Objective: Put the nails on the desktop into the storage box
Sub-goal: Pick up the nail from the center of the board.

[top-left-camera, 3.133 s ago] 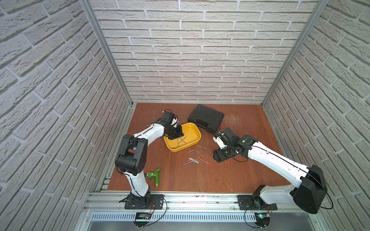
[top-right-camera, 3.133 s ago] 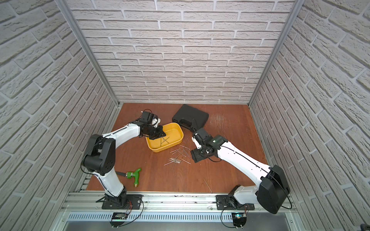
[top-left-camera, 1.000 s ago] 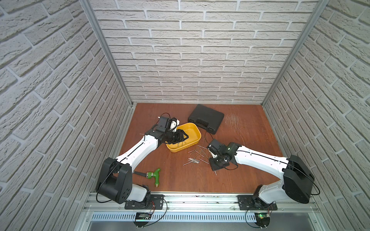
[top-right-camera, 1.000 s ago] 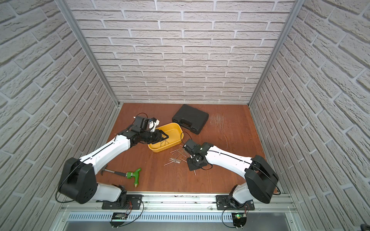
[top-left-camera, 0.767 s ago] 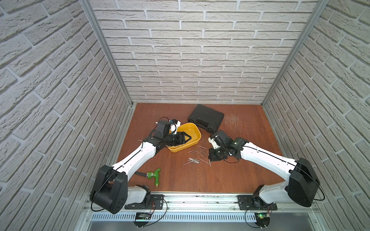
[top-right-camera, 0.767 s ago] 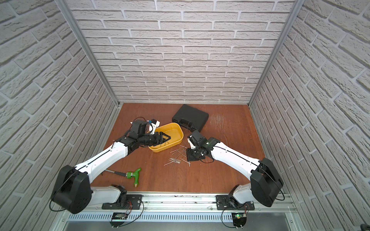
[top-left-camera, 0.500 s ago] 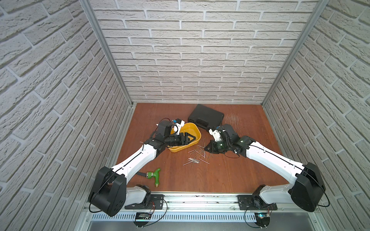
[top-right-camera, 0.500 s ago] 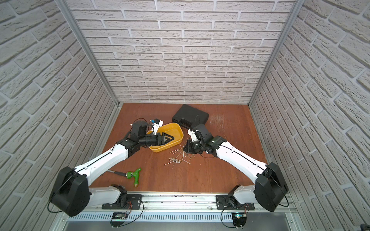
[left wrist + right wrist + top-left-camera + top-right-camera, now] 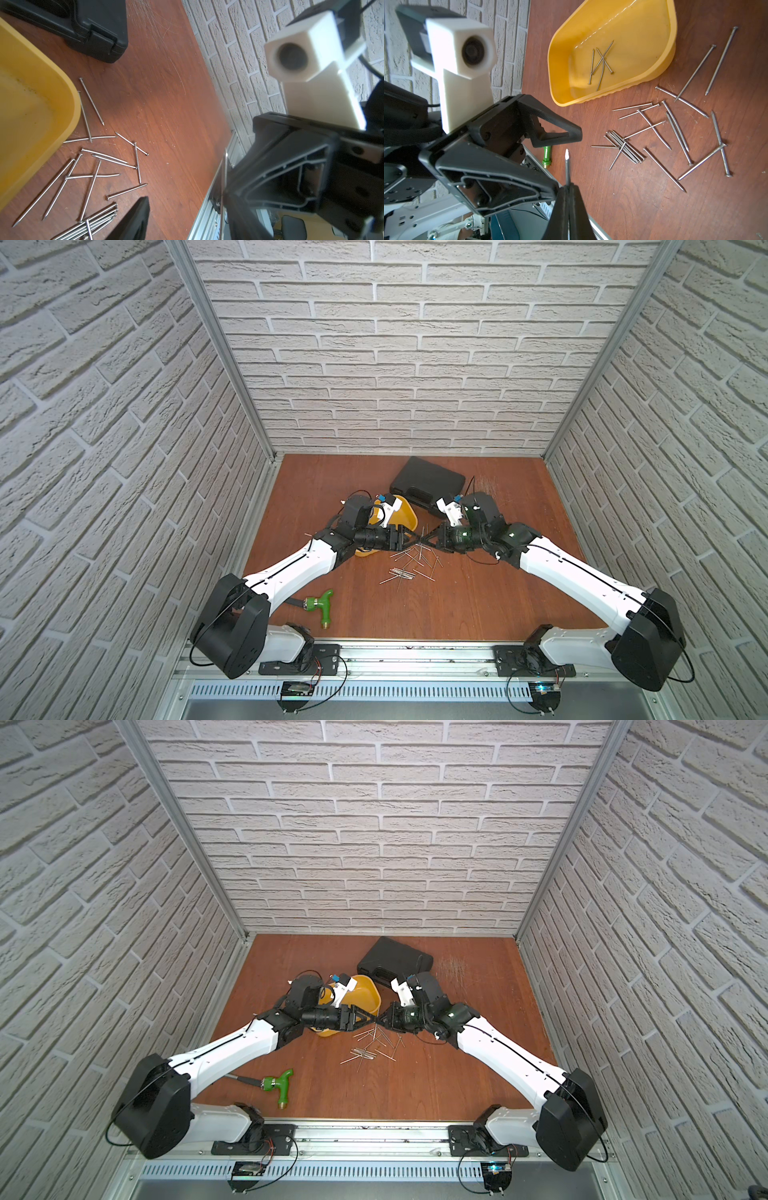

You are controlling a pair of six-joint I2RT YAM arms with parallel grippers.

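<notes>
Found the right gripper pinched tight on one nail, with the point poking out past the fingertips. Found the left gripper nose to nose with it, jaws partway apart, a finger on either side of that point; could not tell whether either finger touched the metal. Placed both, in both top views, well above the desktop, just right of the storage box and above the far part of the scatter. Saw the rest of the nails strewn on the wood beside the box, many crossing one another, several packed side by side in a tight bundle. Made out a few nails more lying crossed on the box floor. Noted a black case just behind the box, and a green-handled tool on the board near the left arm, well apart from the scatter.
</notes>
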